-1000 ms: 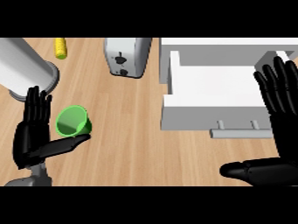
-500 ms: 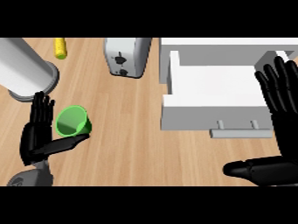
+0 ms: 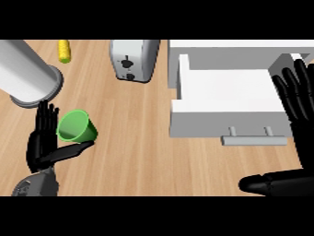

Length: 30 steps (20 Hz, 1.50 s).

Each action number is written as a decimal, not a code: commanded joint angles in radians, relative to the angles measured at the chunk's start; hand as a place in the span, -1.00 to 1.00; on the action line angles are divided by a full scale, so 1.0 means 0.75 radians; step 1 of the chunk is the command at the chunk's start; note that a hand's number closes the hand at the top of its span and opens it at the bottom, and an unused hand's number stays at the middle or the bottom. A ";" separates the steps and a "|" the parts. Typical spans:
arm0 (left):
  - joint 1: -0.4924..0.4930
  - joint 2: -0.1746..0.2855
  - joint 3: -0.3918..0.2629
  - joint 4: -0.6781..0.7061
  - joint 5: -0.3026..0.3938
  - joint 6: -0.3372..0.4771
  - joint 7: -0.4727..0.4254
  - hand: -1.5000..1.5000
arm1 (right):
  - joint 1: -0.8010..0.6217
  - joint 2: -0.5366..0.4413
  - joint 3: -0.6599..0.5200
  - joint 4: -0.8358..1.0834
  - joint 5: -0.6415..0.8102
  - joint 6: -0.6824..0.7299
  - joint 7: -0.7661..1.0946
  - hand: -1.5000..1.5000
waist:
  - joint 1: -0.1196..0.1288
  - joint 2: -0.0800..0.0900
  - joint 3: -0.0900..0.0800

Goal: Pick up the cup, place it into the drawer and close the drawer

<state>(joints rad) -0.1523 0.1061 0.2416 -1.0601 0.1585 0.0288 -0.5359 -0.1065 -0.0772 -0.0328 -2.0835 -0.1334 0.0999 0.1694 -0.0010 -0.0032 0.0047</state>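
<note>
Green cup (image 3: 76,126) stands on the wooden tabletop (image 3: 139,152), well left of the open white drawer (image 3: 227,90). Just beside it, the left robot hand (image 3: 42,140) is open, with its thumb below the cup. At far right, the right robot hand (image 3: 307,110) rests open. The cup looks light, stiff and smooth, best held around its tapered wall.

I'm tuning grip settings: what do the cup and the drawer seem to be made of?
The cup looks like matte plastic: even bright green, thin wall, no glints. The drawer looks like white painted wood or plastic, flat and unshiny; its grey handle might be metal.
</note>
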 commanded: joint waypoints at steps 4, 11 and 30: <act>0.001 0.005 0.008 0.172 -0.003 -0.008 -0.122 -1.00 | -0.039 0.010 0.004 0.063 0.017 -0.004 -0.024 -1.00 | 0.001 0.005 -0.007; -0.190 0.064 0.063 0.496 0.022 -0.027 -0.233 -1.00 | 0.003 0.044 0.094 -0.045 0.079 -0.038 0.052 -1.00 | -0.004 0.005 -0.007; -0.414 0.102 0.113 1.025 0.073 -0.191 -0.541 -1.00 | 0.027 0.027 0.042 0.011 0.020 0.037 -0.039 -1.00 | -0.013 0.009 -0.008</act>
<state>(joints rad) -0.4164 0.1855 0.3173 -0.3731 0.2105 -0.1072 -0.9041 -0.1207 -0.0885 -0.0562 -2.0839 -0.1691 0.1254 0.1897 -0.0090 0.0025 -0.0010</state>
